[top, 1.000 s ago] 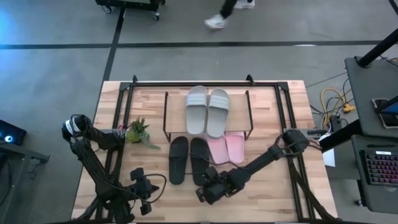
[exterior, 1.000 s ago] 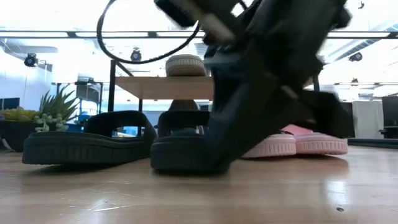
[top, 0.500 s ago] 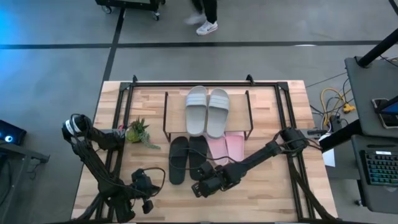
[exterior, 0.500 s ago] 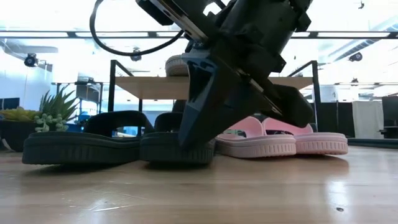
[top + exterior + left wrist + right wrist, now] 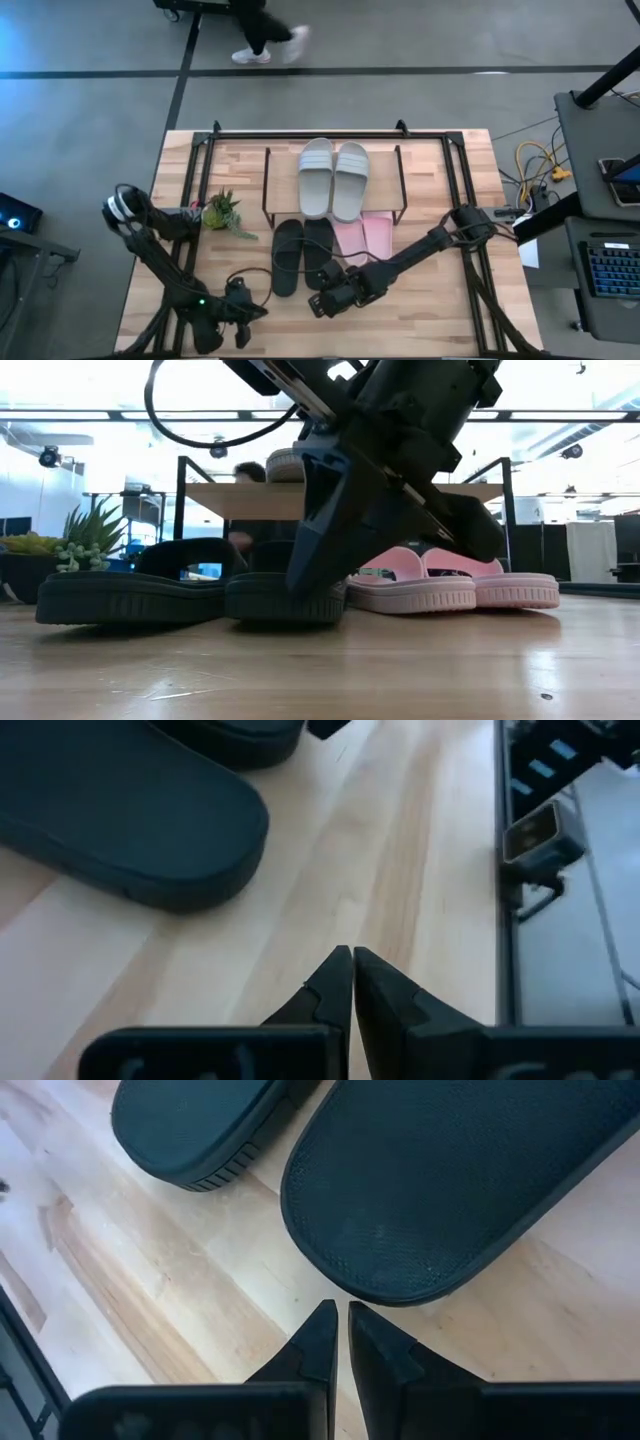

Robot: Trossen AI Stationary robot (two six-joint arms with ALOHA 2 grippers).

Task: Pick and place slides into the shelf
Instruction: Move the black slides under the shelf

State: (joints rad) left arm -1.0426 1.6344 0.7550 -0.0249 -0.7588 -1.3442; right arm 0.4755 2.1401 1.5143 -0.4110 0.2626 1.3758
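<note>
The shelf (image 5: 266, 190) (image 5: 230, 500) stands mid-table with the two grey-green slides (image 5: 334, 178) flat on its top board. The two pink slides (image 5: 364, 238) (image 5: 455, 588) lie on the table, toes under the shelf. Left of them, the two black slides (image 5: 287, 257) (image 5: 320, 250) lie side by side on their soles. My right gripper (image 5: 322, 300) (image 5: 338, 1308) is shut, slanting down at the heel of the right-hand black slide (image 5: 450, 1190). My left gripper (image 5: 243, 312) (image 5: 352, 955) is shut, low over bare wood near the left black slide's heel (image 5: 130, 820). My right gripper's shut fingertips (image 5: 322, 1320) stand right at the heel edge (image 5: 385, 1292) of the right-hand black slide, coming slanting down from the table's right side. I cannot tell whether they touch it. The slide lies flat on the table.
A small potted plant (image 5: 222, 210) (image 5: 85, 535) stands left of the shelf. A larger black frame (image 5: 190, 200) runs around the table. Bare wood lies along the near edge (image 5: 420, 320). A person (image 5: 265, 35) walks on the floor beyond the far edge.
My right gripper has moved a little toward the table's left and far side, along the near end of the right-hand black slide, whose heel has shifted slightly left. My left gripper has edged toward the near edge. The person has walked leftward.
</note>
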